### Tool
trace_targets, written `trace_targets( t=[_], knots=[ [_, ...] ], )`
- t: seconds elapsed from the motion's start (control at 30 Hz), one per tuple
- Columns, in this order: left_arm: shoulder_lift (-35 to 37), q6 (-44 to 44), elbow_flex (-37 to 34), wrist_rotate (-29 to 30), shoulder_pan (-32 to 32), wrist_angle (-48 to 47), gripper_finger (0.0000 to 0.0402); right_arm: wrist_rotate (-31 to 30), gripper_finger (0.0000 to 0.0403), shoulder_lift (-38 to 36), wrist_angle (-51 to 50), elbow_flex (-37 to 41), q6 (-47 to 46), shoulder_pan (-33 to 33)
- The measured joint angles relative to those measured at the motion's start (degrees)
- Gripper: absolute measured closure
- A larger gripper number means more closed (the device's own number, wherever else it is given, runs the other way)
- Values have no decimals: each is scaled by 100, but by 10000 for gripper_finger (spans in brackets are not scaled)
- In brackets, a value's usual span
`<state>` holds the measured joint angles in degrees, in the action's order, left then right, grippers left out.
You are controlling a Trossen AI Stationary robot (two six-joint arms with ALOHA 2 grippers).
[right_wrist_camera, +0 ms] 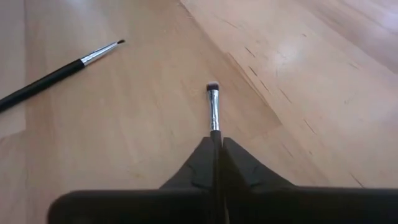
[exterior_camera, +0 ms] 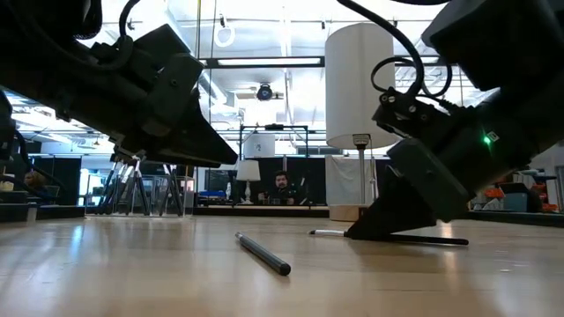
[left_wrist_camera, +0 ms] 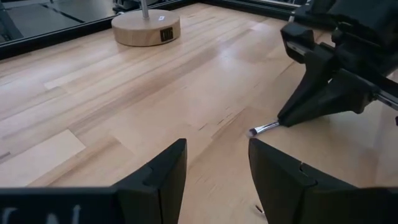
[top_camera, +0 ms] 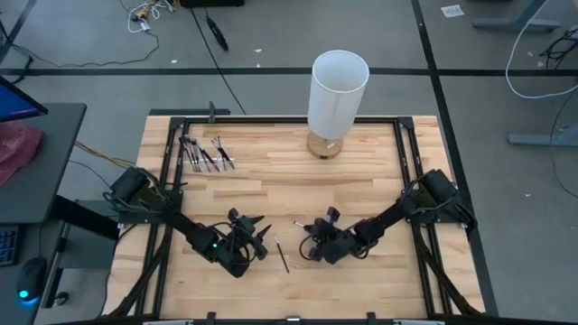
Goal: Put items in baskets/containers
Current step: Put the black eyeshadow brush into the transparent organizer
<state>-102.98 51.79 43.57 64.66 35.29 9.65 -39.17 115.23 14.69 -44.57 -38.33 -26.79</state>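
My right gripper [top_camera: 310,235] is low over the near middle of the table, shut on a thin dark makeup brush [right_wrist_camera: 214,107]. Its small head [left_wrist_camera: 254,132] sticks out past the fingertips. A second brush [top_camera: 282,255] lies flat and loose on the table between the grippers; it also shows in the low view [exterior_camera: 263,253] and the right wrist view [right_wrist_camera: 56,71]. My left gripper [top_camera: 262,236] is open and empty, raised above the table [exterior_camera: 189,141], just left of that brush. Several more brushes [top_camera: 206,153] lie bunched at the far left. I cannot make out a transparent container around them. My right gripper pinches the brush between its two fingertips, just behind the silver ferrule [right_wrist_camera: 214,127]. The fingers slant down toward the table and lie along the brush. The brush is level at the table top, its handle [exterior_camera: 432,239] running back under the gripper.
A tall white cylinder on a round wooden base [top_camera: 336,90] stands at the far middle of the table. A black frame [top_camera: 397,135] runs along the table's edges. Bare wood [top_camera: 361,181] lies between the grippers and the cylinder. A person [exterior_camera: 280,187] sits in the room beyond.
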Motion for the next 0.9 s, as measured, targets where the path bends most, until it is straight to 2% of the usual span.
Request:
trace_targets(
  t=[0.33, 0.5, 0.6, 0.77, 0.9],
  knots=[
    [0, -211, -4, 100, 102, 58, 225, -261, 397, 11, 171, 34, 567, -376],
    [0, -1374, -6, 869, 518, 801, 225, -236, 399, -268, 207, 78, 587, -589],
    [0, -2238, -6, 1096, 746, 1333, 225, -9, 399, -515, 260, 98, 747, -731],
    [2, -3053, -2, 830, 913, 1754, 225, 27, 399, -705, 1613, 83, 1634, -997],
    [2, -3598, -4, 227, 921, 2255, 225, 305, 398, -707, 3146, 72, 2644, -1204]
  ],
)
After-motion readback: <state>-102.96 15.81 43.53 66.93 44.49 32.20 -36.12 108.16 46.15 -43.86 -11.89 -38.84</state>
